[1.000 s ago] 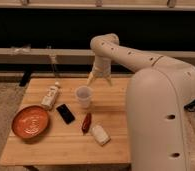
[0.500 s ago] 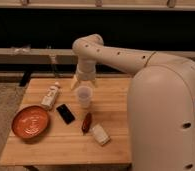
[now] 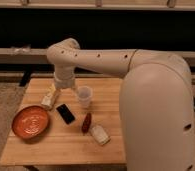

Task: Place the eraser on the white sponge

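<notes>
1. Wooden butcher-block table (image 3: 116, 100) in a dim room. Behind it a pale ledge (image 3: 21, 55) runs across a dark wall.
2. The gripper (image 3: 63, 86) hangs pointing down over the far-left part of the table. The white labelled bottle (image 3: 50, 97) is just to its left in the view and the translucent cup (image 3: 84, 96) just to its right. It's spread open.
3. The eraser (image 3: 66, 113) lies flat on the table, on the camera side of the gripper and apart from it. Its long axis runs diagonally, far-left to near-right.
4. The white sponge (image 3: 99, 134) sits further out from the gripper, toward the near right. It has the same diagonal slant as the eraser. A dark red elongated thing (image 3: 85, 122) lies between the two, just beside the sponge.
5. An orange plate (image 3: 31, 121) sits near-left of the gripper, next to the eraser.
</notes>
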Tool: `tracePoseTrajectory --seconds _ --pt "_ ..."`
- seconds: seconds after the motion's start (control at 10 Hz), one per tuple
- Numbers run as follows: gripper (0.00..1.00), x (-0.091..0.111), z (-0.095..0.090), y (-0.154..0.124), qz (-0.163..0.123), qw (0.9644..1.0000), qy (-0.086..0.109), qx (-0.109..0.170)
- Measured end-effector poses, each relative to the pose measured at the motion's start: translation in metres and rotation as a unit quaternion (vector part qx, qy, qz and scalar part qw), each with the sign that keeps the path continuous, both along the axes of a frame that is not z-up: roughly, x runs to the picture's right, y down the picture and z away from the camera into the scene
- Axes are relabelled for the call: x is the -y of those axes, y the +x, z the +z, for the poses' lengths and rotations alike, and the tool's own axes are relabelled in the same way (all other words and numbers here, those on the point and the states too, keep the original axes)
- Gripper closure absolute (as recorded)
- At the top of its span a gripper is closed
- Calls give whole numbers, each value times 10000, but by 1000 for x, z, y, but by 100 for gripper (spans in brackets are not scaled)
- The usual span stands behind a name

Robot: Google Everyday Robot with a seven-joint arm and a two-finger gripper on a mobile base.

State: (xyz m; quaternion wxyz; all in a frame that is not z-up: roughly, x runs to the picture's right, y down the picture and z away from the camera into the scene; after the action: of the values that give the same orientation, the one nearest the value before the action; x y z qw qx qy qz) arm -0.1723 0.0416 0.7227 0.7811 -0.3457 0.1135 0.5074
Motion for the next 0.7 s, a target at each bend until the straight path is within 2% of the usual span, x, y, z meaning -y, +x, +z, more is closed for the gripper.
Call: tracePoseTrajectory --seconds 0.1,0.2,0.6,0.7 --pt "20 -14 2 -9 -95 9999 -53 37" --pt "20 -27 12 -12 -167 9998 -112 -6" --pt "20 -60 70 -10 -410 9984 -346 -183" --pt "20 -66 76 -12 -468 9979 -392 -195"
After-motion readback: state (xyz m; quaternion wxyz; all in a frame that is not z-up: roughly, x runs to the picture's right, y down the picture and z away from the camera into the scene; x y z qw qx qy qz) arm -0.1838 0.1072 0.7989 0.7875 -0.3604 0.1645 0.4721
